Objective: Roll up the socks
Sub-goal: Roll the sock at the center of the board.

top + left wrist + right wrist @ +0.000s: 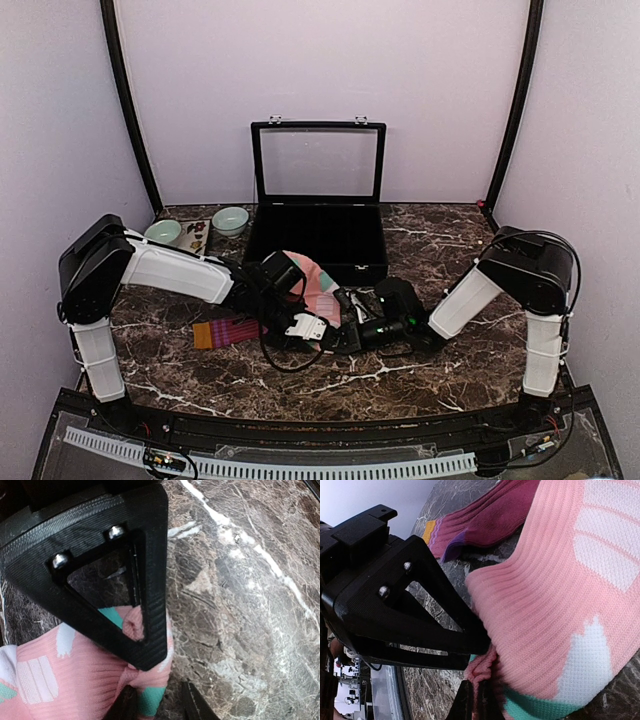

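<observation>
The salmon-pink sock (322,284) with mint and white patches lies at the table's middle, in front of the black case. The maroon sock (232,331) with its orange cuff lies to its left, partly under my left arm. My right gripper (479,701) is shut on a bunched fold at the pink sock's (555,590) mint end. My left gripper (160,700) has its jaws apart, with the pink sock's (85,675) mint edge between them. Both grippers meet at the sock's near end, the left gripper (312,324) beside the right gripper (345,334). The maroon sock (495,515) shows behind.
An open black case (318,240) with a glass lid stands at the back centre. Two mint bowls (163,232) (230,220) and a small card (196,236) sit at the back left. A black cable (280,362) loops below the grippers.
</observation>
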`<state>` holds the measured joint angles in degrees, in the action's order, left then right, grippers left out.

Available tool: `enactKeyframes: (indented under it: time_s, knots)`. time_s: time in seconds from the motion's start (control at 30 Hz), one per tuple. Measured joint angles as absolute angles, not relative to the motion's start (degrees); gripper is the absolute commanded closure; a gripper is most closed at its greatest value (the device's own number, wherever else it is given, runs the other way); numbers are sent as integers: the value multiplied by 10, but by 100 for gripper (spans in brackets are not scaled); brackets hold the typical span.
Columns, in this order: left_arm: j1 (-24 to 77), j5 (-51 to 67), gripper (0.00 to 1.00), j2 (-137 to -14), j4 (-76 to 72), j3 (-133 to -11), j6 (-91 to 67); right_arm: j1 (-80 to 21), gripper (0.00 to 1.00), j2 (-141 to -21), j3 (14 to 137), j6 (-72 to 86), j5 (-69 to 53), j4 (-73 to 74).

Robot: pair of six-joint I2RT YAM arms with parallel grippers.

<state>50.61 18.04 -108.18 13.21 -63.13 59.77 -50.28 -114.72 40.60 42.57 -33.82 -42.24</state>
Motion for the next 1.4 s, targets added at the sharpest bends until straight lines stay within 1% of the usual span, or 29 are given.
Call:
enactKeyframes:
  time_s: [0.17,0.23,0.33,0.57,0.8,0.87,0.93,1.0,1.13,1.27,1.4]
  knots:
    - [506,179,70,-1082,126,-630,596,-502,100,-1145,404,429,-336,-421]
    - [506,178,73,-1082,124,-629,595,-502,97,-1142,400,430,-334,-421]
    - [506,178,78,-1082,119,-627,594,-502,89,-1129,385,432,-321,-417]
    - [506,179,81,-1082,112,-622,586,-501,79,-1086,356,421,-299,-395]
    - [503,188,84,-1087,133,-635,571,-501,78,-1031,316,394,-253,-370]
    - [500,196,84,-1088,150,-642,563,-506,70,-999,280,387,-237,-375]
    - [496,212,84,-1089,175,-653,550,-525,70,-948,234,343,-190,-377]
    - [493,229,84,-1092,202,-663,537,-558,70,-913,212,285,-143,-375]
    - [484,265,85,-1101,240,-674,513,-630,70,-864,204,158,-61,-378]
    - [480,294,85,-1111,268,-685,501,-683,69,-864,230,57,-1,-355]
    - [478,329,84,-1133,309,-712,498,-736,69,-893,291,-33,48,-314]
